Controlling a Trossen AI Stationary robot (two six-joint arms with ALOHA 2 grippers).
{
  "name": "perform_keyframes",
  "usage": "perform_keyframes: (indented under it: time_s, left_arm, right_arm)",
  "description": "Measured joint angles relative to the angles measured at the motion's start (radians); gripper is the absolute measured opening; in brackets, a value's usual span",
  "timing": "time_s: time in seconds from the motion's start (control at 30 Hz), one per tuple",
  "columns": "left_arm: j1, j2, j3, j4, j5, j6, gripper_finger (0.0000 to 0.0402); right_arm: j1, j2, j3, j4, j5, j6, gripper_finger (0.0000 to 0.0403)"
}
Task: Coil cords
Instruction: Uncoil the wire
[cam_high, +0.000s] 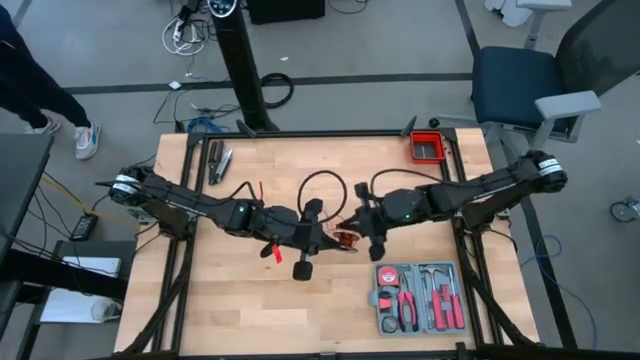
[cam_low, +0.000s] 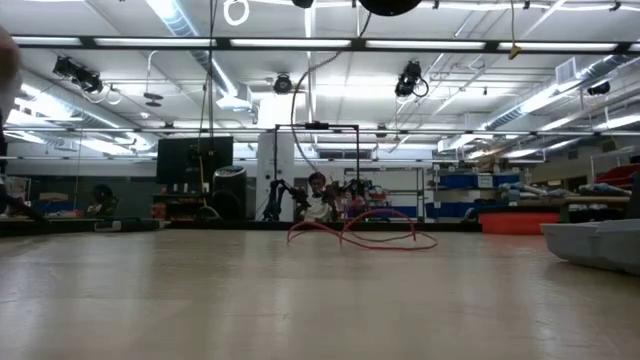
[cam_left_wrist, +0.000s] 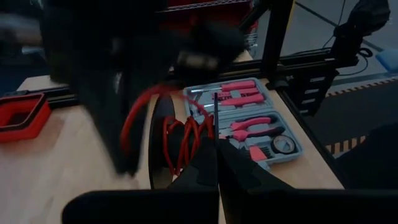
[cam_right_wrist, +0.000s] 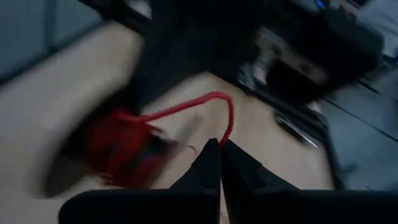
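Note:
The red cord (cam_high: 346, 239) is wound on a spool at the table's middle, where my two grippers meet. My left gripper (cam_left_wrist: 216, 134) is shut, with the loops (cam_left_wrist: 185, 140) standing right beside its fingers. My right gripper (cam_right_wrist: 219, 144) comes in from the table's right and is shut on a strand that arcs back to the blurred spool (cam_right_wrist: 121, 149). In the low view a few slack cord loops (cam_low: 362, 236) rest on the tabletop. Neither gripper shows plainly in that view. My left gripper has several cord loops (cam_left_wrist: 198, 132) against the side of its shut fingers, near their free ends. The loops hide how the fingers hold the spool. The fingers slant down toward the table's right. My right gripper pinches a single strand of the cord (cam_right_wrist: 227, 127) between its two fingertips. The fingers slant down from the table's right. From them the strand rises, bends over and runs slack to the spool at my left gripper.
A grey tool case (cam_high: 418, 297) with red-handled tools lies open at the near right. A red bin (cam_high: 428, 148) sits at the far right corner and loose metal tools (cam_high: 218, 160) at the far left. A person's legs (cam_high: 45, 95) stand beyond the table's far left.

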Motion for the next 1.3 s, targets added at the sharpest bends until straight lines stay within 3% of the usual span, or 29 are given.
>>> perform_keyframes:
  time_s: [0.13,0.37,0.7,0.8,1.03,1.3]
  left_arm:
    - [-0.006,0.000,0.000,0.005,0.007,0.018,0.0000]
    - [-0.030,0.000,0.000,0.067,-0.036,0.124,0.0000]
    - [-0.054,0.003,-0.002,0.147,-0.346,0.313,0.0000]
    - [-0.054,0.003,-0.002,0.177,-0.432,0.362,0.0000]
    - [-0.053,-0.001,0.001,0.193,-0.488,0.400,0.0000]
    - [-0.053,-0.001,0.002,0.185,-0.527,0.422,0.0000]
  right_arm:
    - [-0.027,0.026,0.000,0.001,0.026,0.025,0.0000]
    - [-0.065,0.030,0.000,-0.043,-0.113,0.064,0.0000]
    - [-0.067,-0.074,0.004,-0.243,-0.113,0.212,0.0001]
    - [-0.067,-0.102,0.001,-0.364,-0.068,0.292,0.0001]
    - [-0.067,-0.151,-0.006,-0.640,0.104,0.470,0.0022]
    - [-0.067,-0.228,-0.003,-0.768,0.201,0.560,0.0049]
